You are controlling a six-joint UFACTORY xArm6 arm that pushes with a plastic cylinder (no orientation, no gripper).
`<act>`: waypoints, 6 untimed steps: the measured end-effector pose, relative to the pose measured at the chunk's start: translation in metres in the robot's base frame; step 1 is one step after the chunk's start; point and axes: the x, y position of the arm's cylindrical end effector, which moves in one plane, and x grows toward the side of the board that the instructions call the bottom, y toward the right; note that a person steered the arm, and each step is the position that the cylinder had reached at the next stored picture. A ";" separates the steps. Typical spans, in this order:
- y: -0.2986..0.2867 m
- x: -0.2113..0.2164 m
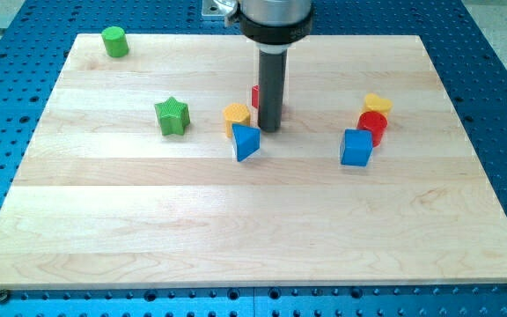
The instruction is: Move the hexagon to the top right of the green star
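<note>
The green star [172, 115] lies on the wooden board [253, 220], left of centre. The yellow-orange hexagon [236, 117] sits to the star's right, about level with it. My tip [269, 129] rests on the board just right of the hexagon, close to it; I cannot tell if it touches. A red block [256, 95] is mostly hidden behind the rod, its shape unclear. A blue triangle [246, 142] lies just below the hexagon.
A green cylinder [114, 41] stands at the board's top left corner. At the right lie a yellow block [377, 104], a red cylinder [373, 125] and a blue block [356, 148], packed close together.
</note>
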 end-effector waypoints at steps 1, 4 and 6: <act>-0.023 0.024; -0.063 -0.037; -0.037 -0.022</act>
